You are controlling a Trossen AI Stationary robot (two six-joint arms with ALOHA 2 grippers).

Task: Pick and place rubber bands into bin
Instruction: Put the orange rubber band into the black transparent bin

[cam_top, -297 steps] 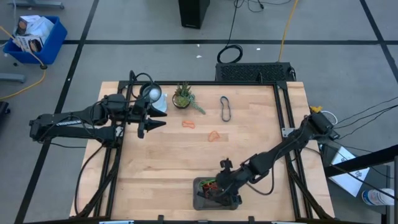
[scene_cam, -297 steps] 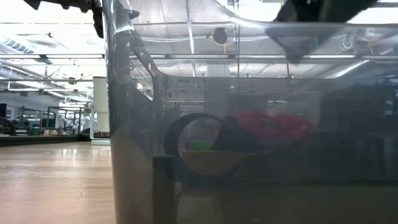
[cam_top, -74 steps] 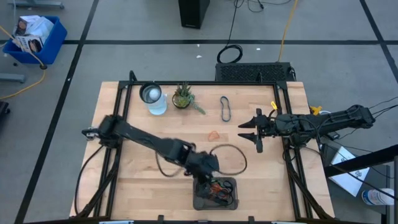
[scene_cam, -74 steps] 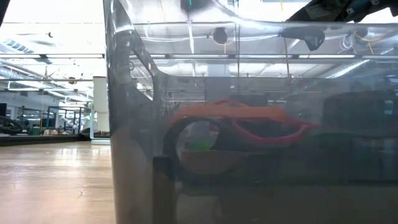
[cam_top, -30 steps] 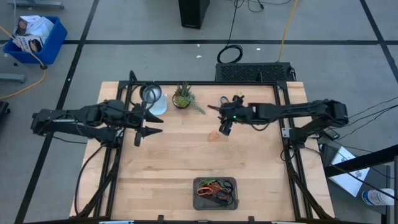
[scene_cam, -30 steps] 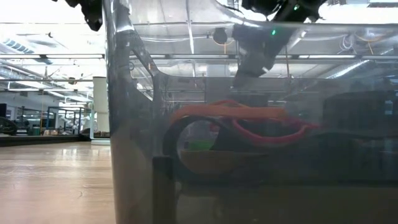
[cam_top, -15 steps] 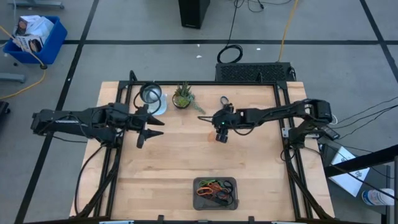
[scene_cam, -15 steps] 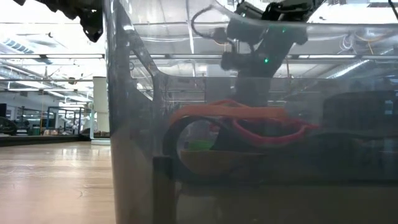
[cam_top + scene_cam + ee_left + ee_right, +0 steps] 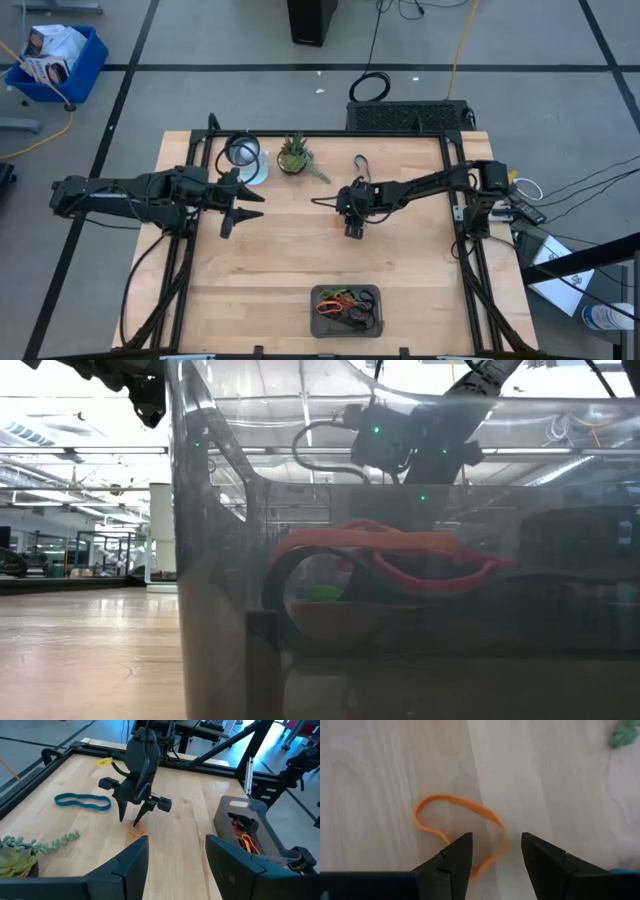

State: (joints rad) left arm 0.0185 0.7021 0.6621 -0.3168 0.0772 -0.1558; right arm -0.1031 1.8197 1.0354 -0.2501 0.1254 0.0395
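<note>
The right gripper (image 9: 134, 816) points straight down with fingers apart over the orange rubber band (image 9: 461, 827) on the table (image 9: 250, 270) middle, while the left gripper (image 9: 243, 207), also open, waits stretched level near the table's left side.

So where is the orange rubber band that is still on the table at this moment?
In the right wrist view the orange rubber band lies flat on the wood, partly between the open right gripper. In the left wrist view it lies near the blue band.
</note>
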